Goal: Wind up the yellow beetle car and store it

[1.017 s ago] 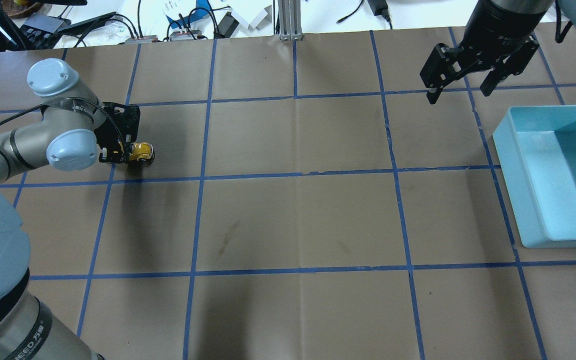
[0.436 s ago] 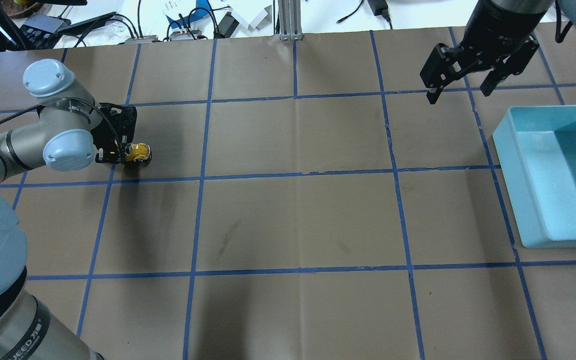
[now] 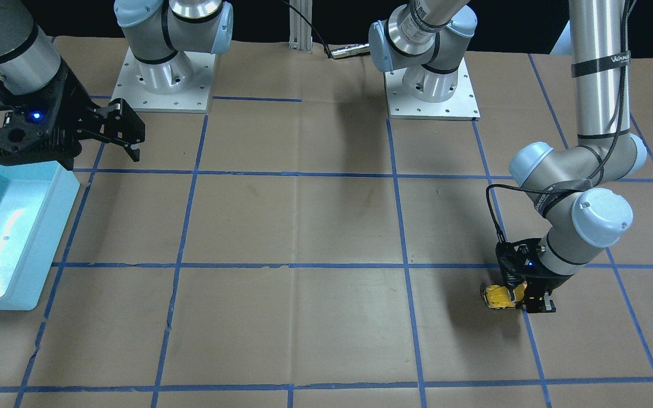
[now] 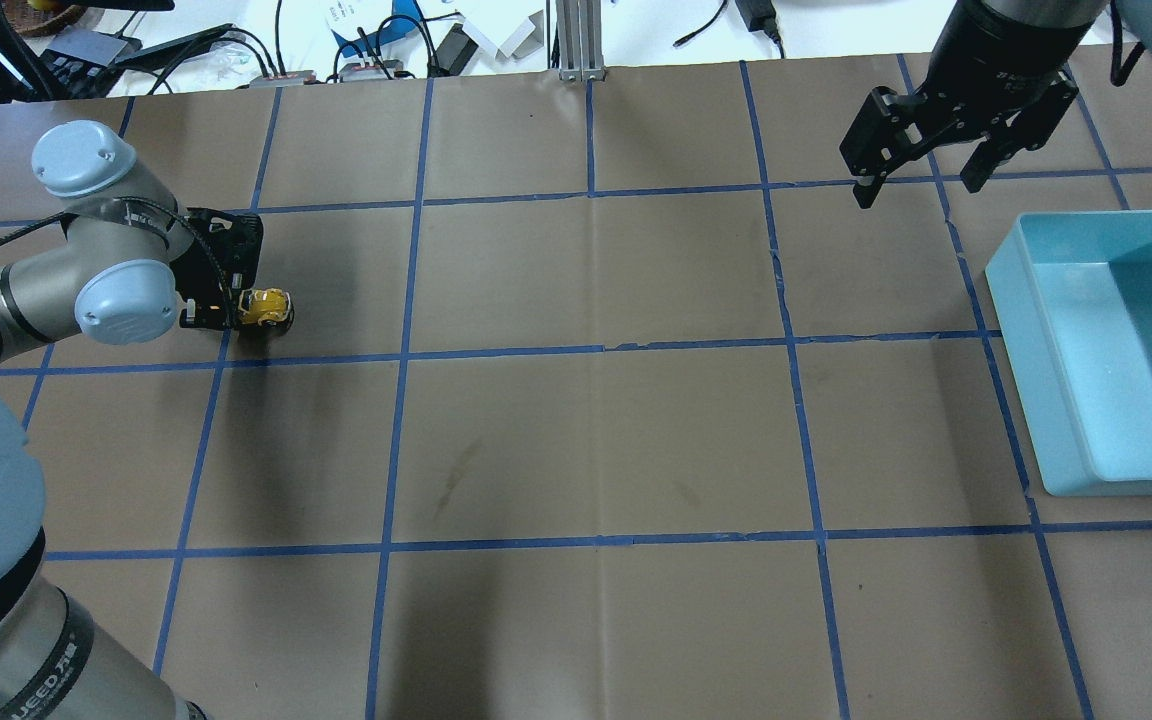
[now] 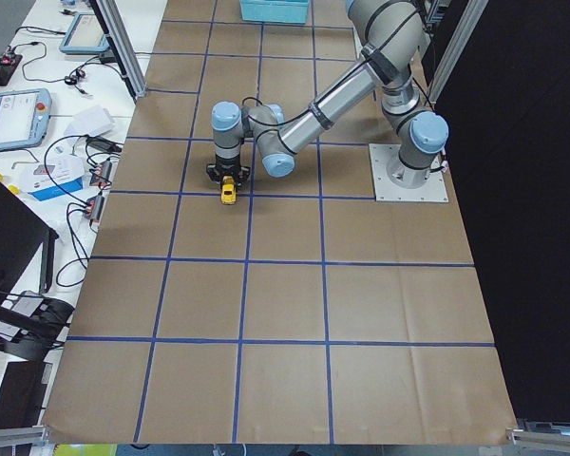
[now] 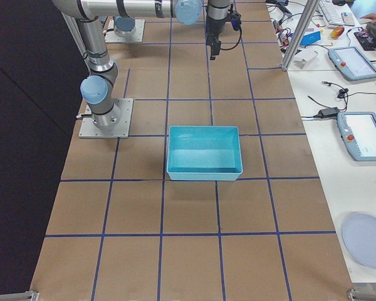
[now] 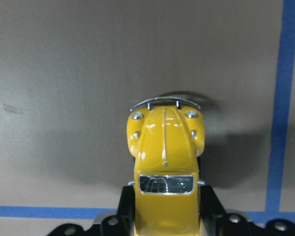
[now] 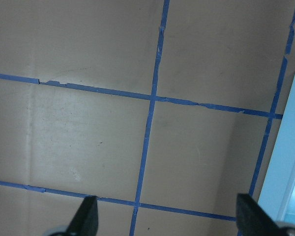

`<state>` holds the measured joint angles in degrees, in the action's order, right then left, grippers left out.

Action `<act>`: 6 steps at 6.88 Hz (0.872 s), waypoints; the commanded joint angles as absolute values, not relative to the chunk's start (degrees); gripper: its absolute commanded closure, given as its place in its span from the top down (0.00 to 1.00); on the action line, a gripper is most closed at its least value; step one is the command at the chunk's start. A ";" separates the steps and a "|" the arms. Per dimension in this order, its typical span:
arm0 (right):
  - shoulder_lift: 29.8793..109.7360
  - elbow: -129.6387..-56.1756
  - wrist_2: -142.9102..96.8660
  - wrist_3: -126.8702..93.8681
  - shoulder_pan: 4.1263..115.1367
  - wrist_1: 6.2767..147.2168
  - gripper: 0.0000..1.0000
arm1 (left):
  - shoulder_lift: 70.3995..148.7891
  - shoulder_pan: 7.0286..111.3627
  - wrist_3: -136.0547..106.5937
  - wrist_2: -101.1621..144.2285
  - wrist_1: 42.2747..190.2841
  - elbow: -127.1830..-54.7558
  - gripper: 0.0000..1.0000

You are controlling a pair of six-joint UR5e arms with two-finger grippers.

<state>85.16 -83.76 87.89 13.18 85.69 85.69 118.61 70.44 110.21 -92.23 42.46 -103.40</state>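
Observation:
The yellow beetle car (image 4: 265, 307) sits low on the brown table at the far left, held by my left gripper (image 4: 236, 308), which is shut on its rear half. It shows in the front-facing view (image 3: 498, 297), the exterior left view (image 5: 228, 192) and close up in the left wrist view (image 7: 165, 162), nose pointing away with the silver bumper ahead. My right gripper (image 4: 921, 180) hangs open and empty above the table at the far right, behind the bin. Its fingertips (image 8: 86, 216) show spread wide in the right wrist view.
A light blue bin (image 4: 1056, 400) stands at the right edge, also in the front-facing view (image 3: 49, 238) and the exterior right view (image 6: 204, 175). Blue tape lines grid the table. Cables and devices lie beyond the far edge.
My left gripper has pulled the car backward along the table, toward the view's left. The right arm has not moved.

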 commanded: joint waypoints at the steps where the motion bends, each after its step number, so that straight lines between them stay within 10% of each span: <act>1: 85.17 -83.76 87.89 13.18 85.69 85.69 1.00 | 118.56 69.70 111.01 -92.20 42.45 -103.36 0.01; 5: 85.17 -83.76 87.89 13.18 85.69 85.69 1.00 | 118.74 69.70 110.92 -92.11 42.45 -103.36 0.01; 6: 85.17 -83.76 87.89 13.18 85.69 85.69 1.00 | 118.83 69.70 110.48 -92.28 42.45 -103.36 0.27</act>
<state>85.16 -83.76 87.89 13.18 85.69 85.69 118.73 69.70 110.81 -92.15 42.44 -103.35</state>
